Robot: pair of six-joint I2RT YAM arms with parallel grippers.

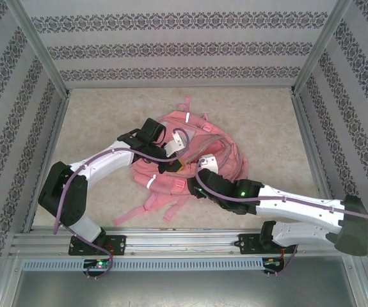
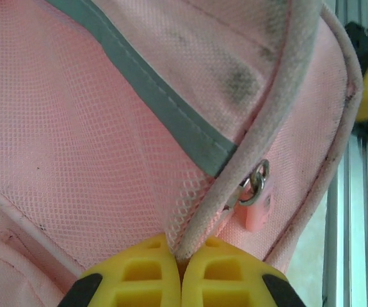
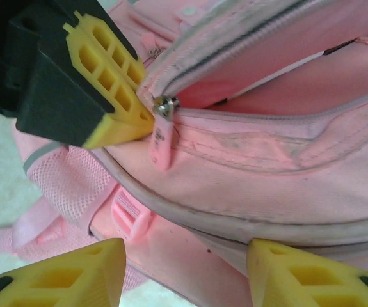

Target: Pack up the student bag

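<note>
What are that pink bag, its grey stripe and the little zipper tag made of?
Student bag: woven fabric with open mesh, matte, holes visible. Grey stripe: stitched tape, possibly reflective. Zipper tag: smooth pink, likely rubber or plastic.

The student bag (image 1: 228, 153) is partly covered by the left arm (image 1: 100, 163) and right arm (image 1: 299, 208) from above; the left gripper (image 2: 178, 259) and right gripper (image 3: 185, 259) are cut off at the lower edges

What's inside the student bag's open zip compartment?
Inside the student bag, past the parted zip, pink lining shows; anything deeper is covered by the bag's fabric.
</note>
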